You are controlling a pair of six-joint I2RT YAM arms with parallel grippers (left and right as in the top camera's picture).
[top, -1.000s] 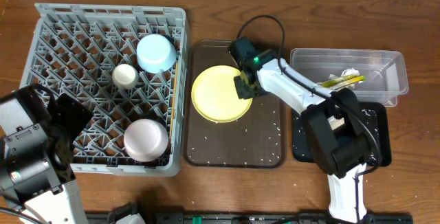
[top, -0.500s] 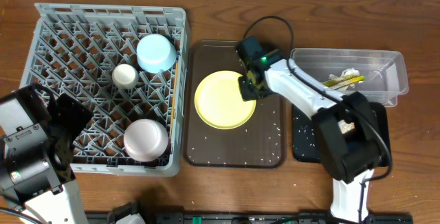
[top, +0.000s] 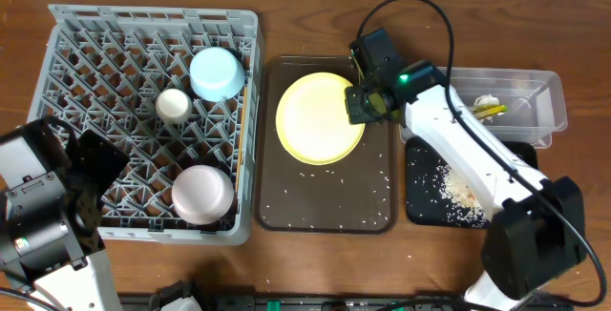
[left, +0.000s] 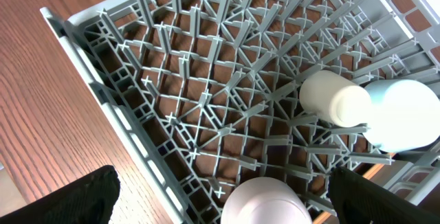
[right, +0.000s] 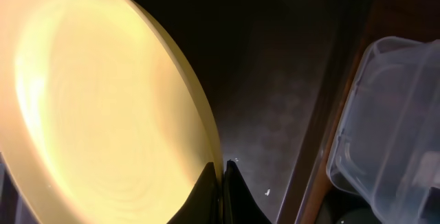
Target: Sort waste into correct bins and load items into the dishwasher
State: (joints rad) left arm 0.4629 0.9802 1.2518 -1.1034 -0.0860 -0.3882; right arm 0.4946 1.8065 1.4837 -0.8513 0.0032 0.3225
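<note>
Overhead: the grey plastic dish rack [top: 95, 63], square with a diagonal lattice of pegs, sits at the left of the wooden counter [top: 286, 25]. A glossy light blue bowl [top: 216, 72], a small white cup [top: 173, 105] and a pale pinkish bowl [top: 201, 194] stand in it mouth down. Just right of it lies the dark brown tray [top: 325, 206], matte and speckled with rice grains [top: 315, 195]. The round yellow plate [top: 318, 120] is over the tray's upper half. The right end effector [top: 363, 106] is clamped tight on the plate's right rim. Further right is the clear plastic tub [top: 535, 96], holding a crumpled white paper scrap [top: 487, 102] and a thin yellow-green strip that looks like the snack wrapper [top: 474, 113]. The shallow black tray [top: 425, 173] below it carries a heap of whitish rice [top: 458, 189]. The left arm [top: 43, 196] hangs off the rack's lower left corner.

Left wrist: the left end effector [left: 220, 179] is spread wide with nothing in it. Its black fingers [left: 75, 196] show at the two bottom corners above the rack's ribbed grid.

Right wrist: the smooth plate fills the left side and stands tilted. Its thin edge is pinched between the dark fingers [right: 237, 196] at the bottom. I cannot tell whether its far edge touches the tray. The tub's rounded, translucent corner shows at the right.
</note>
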